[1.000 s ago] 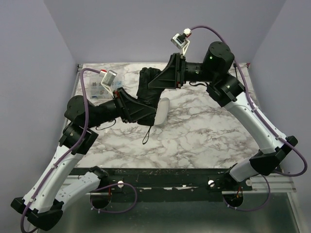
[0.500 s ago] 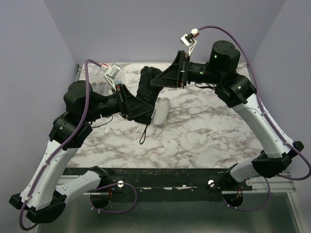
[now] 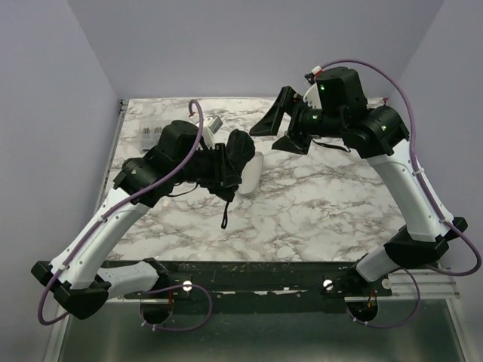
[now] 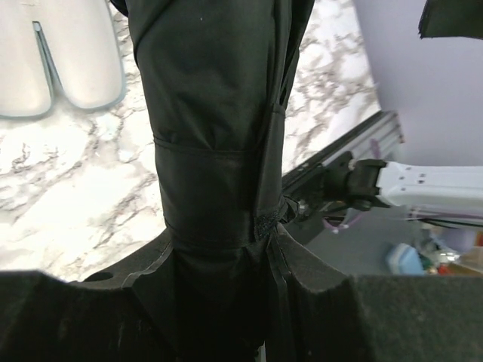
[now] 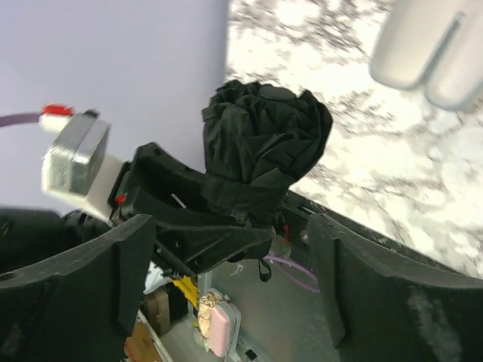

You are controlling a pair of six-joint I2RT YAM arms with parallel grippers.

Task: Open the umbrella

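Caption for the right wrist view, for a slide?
Open right gripper faces the closed black umbrella clamped in the left gripper; cream sleeve on the marble table.

White-black arms, purple cables, perhaps green LED

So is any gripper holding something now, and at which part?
The left gripper holds the umbrella around its folded canopy; the right gripper is open, empty.

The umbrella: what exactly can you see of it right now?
The umbrella is a folded bundle of black fabric, canopy crumpled and closed, with a band wrapped round its middle. The left gripper clamps one end; the bunched other end points toward the open right gripper, which does not touch it. A thin black strap dangles below.
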